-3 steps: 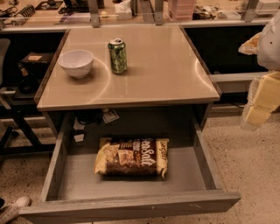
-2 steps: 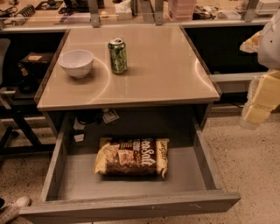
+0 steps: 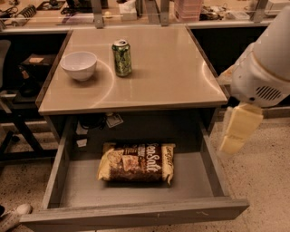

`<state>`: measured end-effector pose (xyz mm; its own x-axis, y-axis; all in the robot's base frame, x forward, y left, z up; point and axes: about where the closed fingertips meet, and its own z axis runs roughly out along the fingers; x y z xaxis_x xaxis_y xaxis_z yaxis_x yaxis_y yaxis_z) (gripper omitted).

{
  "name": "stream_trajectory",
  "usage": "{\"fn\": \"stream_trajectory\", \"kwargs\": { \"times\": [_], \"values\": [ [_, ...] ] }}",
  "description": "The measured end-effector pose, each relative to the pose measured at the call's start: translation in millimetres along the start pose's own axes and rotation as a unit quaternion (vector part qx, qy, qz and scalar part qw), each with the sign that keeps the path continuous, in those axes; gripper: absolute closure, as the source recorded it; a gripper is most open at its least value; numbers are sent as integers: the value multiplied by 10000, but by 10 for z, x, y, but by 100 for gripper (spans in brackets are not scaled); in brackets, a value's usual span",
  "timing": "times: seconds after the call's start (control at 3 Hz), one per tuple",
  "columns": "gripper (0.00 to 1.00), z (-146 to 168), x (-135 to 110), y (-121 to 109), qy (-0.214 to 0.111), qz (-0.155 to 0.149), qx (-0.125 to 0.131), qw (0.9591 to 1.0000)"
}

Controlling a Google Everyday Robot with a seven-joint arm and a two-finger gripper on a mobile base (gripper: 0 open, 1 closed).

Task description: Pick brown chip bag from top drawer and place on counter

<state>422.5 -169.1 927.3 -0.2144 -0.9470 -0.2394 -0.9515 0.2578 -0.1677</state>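
Observation:
The brown chip bag (image 3: 137, 162) lies flat on the bottom of the open top drawer (image 3: 204, 179), near the middle, its "Sea Salt" lettering facing up. The beige counter (image 3: 167, 68) is directly above the drawer. My gripper (image 3: 239, 130) hangs at the right, outside the drawer's right side and above the floor, under the white arm housing (image 3: 265, 68). It is well apart from the bag and holds nothing that I can see.
A white bowl (image 3: 79, 65) and a green can (image 3: 122, 57) stand on the counter's back left. A cluttered bench (image 3: 136, 9) runs behind. A chair base (image 3: 9, 131) and a shoe (image 3: 13, 213) are at the left. Speckled floor lies to the right.
My arm and gripper have come further into view from the right, closer to the drawer's right side. The bag, can and bowl have not moved.

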Motion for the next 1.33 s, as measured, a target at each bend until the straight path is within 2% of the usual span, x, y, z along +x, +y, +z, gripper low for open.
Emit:
{"fn": "stream_trajectory", "kwargs": {
  "times": [0.33, 1.0, 1.33],
  "values": [
    [0, 322, -121, 284, -68, -23, -443, 9990],
    [0, 368, -150, 336, -92, -139, -505, 9986],
    [0, 694, -390, 466, -242, -271, -693, 9969]
  ]
}}
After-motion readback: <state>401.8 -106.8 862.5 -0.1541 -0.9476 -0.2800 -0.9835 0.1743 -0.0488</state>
